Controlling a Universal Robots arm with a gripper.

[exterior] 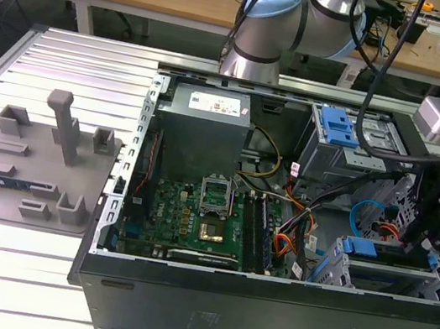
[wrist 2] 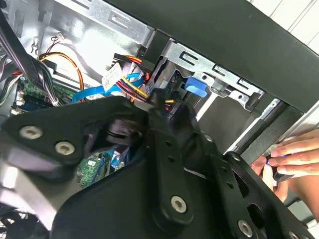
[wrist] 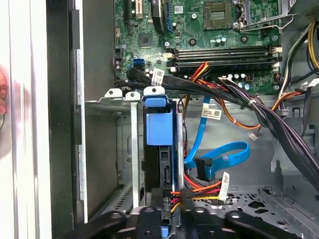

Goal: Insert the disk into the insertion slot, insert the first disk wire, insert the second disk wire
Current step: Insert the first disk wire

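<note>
The arm's black gripper (wrist: 171, 213) is reaching down into the open computer case and appears to be clenching on a small black power plug (wrist: 171, 198) trailing red, yellow and black wires. The plug is sitting right against the near end of the disk. The disk (wrist: 159, 127), framed in its bright blue plastic carrier, is lying inside the insertion slot (exterior: 331, 268) — the low grey perforated sheet-metal drive cage. The carrier's blue tab is showing at the end of the cage farthest from the gripper.

Just beside the cage, a flat bright blue data cable (wrist: 219, 152) is looping loose, and its black end (wrist: 204, 170) is hanging apart from the disk. A thick bundle of dark cables (wrist: 249, 107) is crossing between the cage and the green motherboard (wrist: 199, 30) beyond it.

In the second wrist view, a person's hand (wrist 2: 291, 159) is resting outside the black case wall (wrist 2: 239, 45) that runs alongside the cage. In the exterior view, a taller grey cage with a blue latch (exterior: 337, 130) is standing behind the low cage — towards the arm's base.
</note>
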